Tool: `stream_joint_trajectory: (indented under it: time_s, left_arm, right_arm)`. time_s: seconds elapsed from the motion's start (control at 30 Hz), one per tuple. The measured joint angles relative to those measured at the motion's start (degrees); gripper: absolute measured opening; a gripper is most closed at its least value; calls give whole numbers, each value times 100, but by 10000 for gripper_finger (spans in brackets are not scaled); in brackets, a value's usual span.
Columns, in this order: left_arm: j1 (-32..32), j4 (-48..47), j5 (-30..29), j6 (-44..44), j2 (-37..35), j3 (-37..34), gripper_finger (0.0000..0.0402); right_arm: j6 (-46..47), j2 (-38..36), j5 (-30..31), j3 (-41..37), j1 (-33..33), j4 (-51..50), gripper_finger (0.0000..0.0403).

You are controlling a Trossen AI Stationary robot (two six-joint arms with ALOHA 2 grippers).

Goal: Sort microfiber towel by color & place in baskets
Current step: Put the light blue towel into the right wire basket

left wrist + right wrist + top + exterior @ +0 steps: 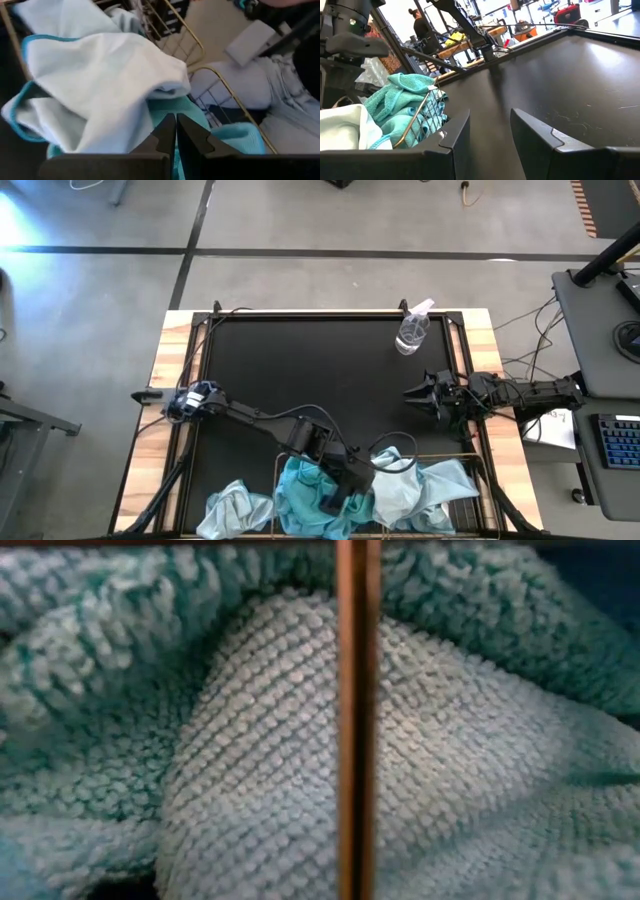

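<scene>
Two wire baskets stand side by side at the table's near edge, their rim [440,458] showing in the high view. Turquoise towels [300,498] fill the left one. A pale grey-blue towel [425,488] drapes over the right one, and another pale towel [225,510] lies left of the baskets. My left gripper [335,495] is down in the turquoise pile, shut [176,131]. My right gripper [415,393] waits open above the mat on the right [490,131]. The low view is filled by towel cloth [250,770] behind a basket wire [357,720]. My left gripper comes from above, slanting toward the near edge, and its shut fingertips [167,127] meet a turquoise towel at a fold [172,106] just under the pale towel [100,85]. How many layers lie between the tips cannot be told. The towel rests in the basket.
A clear spray bottle [412,330] lies on the mat toward the far right corner. The black mat [300,370] between the arms is bare. Basket rims [192,42] rise beside the left gripper. Beyond the near edge a person's legs [270,85] show.
</scene>
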Motion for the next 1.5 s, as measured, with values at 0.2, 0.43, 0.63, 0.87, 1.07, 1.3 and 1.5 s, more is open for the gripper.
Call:
stream_joint_trajectory:
  time_s: [0.2,0.43,0.63,0.87,1.07,1.3,1.5]
  left_arm:
    - [51,439,416,524,0,-414,0]
    - [409,1113,765,582,1,-839,0]
    - [494,1982,1247,840,-4,-844,0]
    - [492,2827,1731,755,-13,-782,0]
    - [492,1929,1765,301,-44,-720,0]
    - [375,-526,1727,-234,-134,-720,0]
    - [-59,-1612,897,-547,-599,-722,0]
  right_arm:
    - [0,0,0,0,0,0,134]
    - [-2,0,0,0,0,-2,134]
    - [-33,2,-2,0,0,-4,134]
    - [-72,2,-2,0,2,-4,134]
    - [-58,5,-13,4,0,-37,134]
    - [-12,69,-13,-10,2,-20,134]
    - [-2,79,-13,-15,0,-17,134]
